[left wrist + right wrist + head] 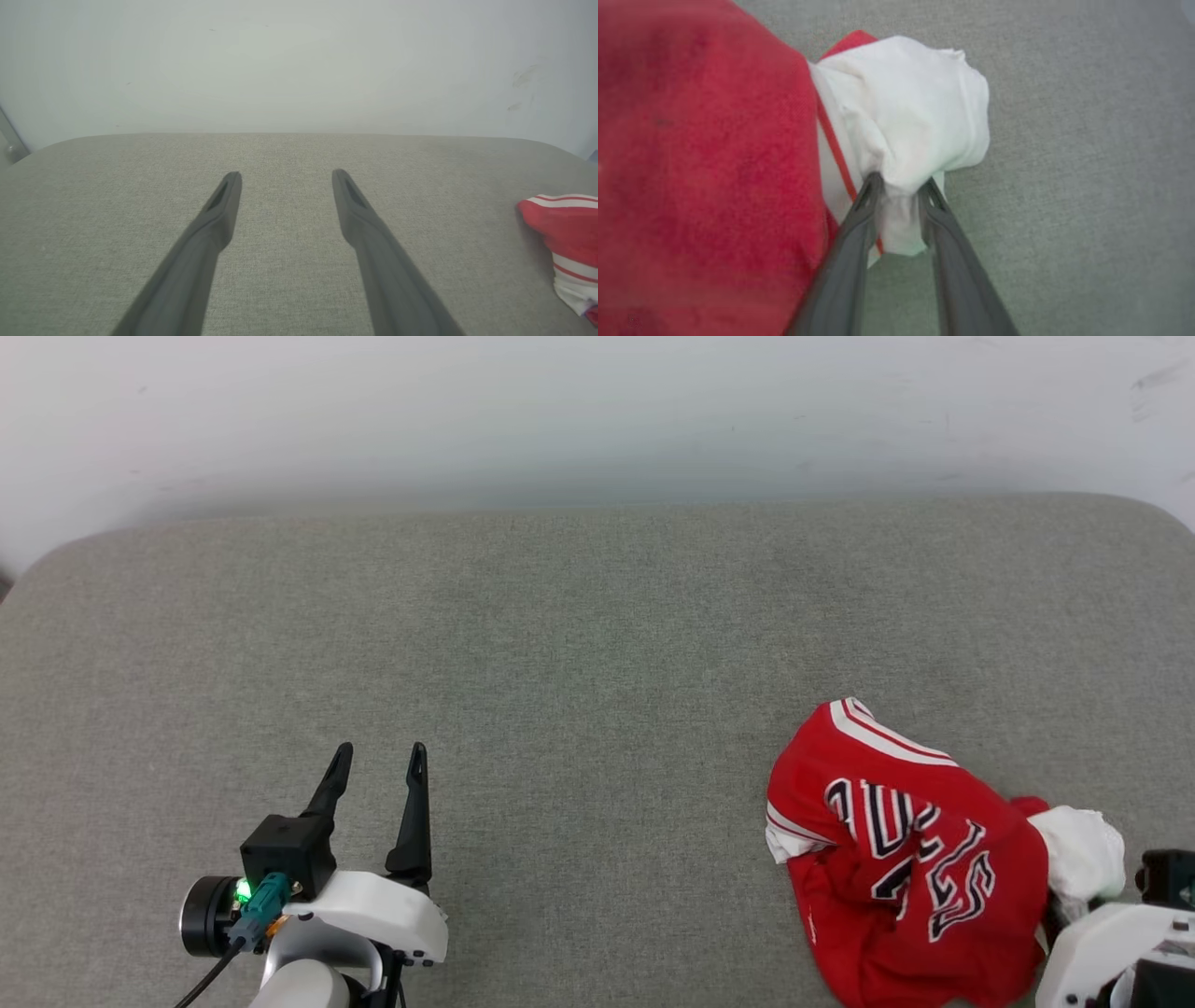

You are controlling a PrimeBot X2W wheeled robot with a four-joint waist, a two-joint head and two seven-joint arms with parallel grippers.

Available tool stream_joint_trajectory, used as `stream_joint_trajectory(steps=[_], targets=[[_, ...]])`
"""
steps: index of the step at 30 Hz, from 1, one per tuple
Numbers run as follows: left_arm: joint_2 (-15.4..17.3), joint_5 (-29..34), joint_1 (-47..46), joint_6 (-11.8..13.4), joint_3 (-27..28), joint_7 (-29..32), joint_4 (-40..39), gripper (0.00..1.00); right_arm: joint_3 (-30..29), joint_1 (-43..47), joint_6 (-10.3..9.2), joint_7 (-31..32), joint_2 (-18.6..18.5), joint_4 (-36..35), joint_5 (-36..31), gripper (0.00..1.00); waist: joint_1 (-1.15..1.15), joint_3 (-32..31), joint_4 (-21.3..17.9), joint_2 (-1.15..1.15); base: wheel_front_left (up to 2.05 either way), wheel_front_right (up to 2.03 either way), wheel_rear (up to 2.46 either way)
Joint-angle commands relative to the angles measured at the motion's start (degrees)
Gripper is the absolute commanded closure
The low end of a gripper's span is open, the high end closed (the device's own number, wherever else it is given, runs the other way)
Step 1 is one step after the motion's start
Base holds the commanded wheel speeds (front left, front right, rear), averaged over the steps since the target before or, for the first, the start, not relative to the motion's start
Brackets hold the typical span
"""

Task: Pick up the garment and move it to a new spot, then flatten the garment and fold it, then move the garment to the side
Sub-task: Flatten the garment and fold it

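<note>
**A:** How far along is it?

**B:** Barely begun. The crumpled red sports jersey with white sleeves [915, 868] lies bunched at the near right of the grey fabric-covered surface [597, 644]. The right gripper [900, 184] is clamped on one white sleeve [906, 107].

**A:** Lifted?

**B:** Hard to tell; it seems to rest there. The left gripper [381, 751] has its fingers spread apart, well away from the jersey. Moving, flattening and folding all remain.

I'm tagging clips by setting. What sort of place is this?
Probably a test room for cloth handling: a wide grey fabric-covered surface against a bare, scuffed white wall, with a crumpled garment lying on it.
</note>
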Motion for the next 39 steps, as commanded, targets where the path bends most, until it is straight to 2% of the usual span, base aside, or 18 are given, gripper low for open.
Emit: stream_joint_trajectory(steps=[1, 8, 13, 17, 24, 32, 36, 39], targets=[[0.2, -0.1, 0.4, 0.1, 0.1, -0.2, 0.1, 0.00, -0.3, -1.8, -0.02, -3.2, 0.5, 0.0, 0.0, 0.00, 0.00, -0.1, -0.1, 0.00, 0.00, 0.00, 0.00], [0.4, -0.7, 1.1, 0.5, 0.1, 0.1, 0.4, 0.00, -1.3, -3.4, -0.03, -17.5, 0.9, -1.7, -0.3, 0.00, 0.00, -1.7, 0.1, 0.00, 0.00, 0.00, 0.00], [0.6, -1.0, 2.1, 0.6, 0.1, 0.2, 0.6, 0.00, 1.4, -3.0, -0.03, -23.2, 1.6, -6.2, -1.6, 0.00, 0.00, -3.2, 0.4, 0.00, 0.00, 0.00, 0.00], [0.7, -1.2, 2.8, 0.9, -0.1, 0.3, 0.5, 0.00, 4.9, -1.1, -0.03, -25.5, 2.4, -11.0, -3.4, 0.00, 0.00, -4.2, 0.5, 0.00, 0.00, 0.00, 0.00], [1.0, -1.4, 4.2, 1.3, -0.5, 0.9, 0.0, 0.00, 9.9, 4.3, -0.03, -23.7, 4.1, -19.4, -3.9, 0.00, 0.00, -5.9, 0.7, 0.00, 0.00, 0.00, 0.00], [1.5, -1.2, 3.8, 1.5, -0.9, 1.1, -0.2, 0.00, 11.7, 10.0, -0.03, -20.5, 4.9, -26.6, -3.8, 0.00, 0.00, -6.3, 0.1, 0.00, 0.00, 0.00, 0.00], [1.3, -0.5, 0.7, 0.3, -2.4, 2.6, -0.1, 0.00, 11.7, 10.5, -0.03, -19.5, 5.0, -28.6, -3.8, 0.00, 0.00, -5.7, -0.4, 0.00, 0.00, 0.00, 0.00], [0.4, 0.0, -3.8, -1.7, -4.4, 4.7, -0.5, 0.00, 11.5, 10.0, -0.03, -19.0, 5.1, -29.5, -3.7, 0.00, 0.00, -4.4, -0.6, 0.00, 0.00, 0.00, 0.00]])
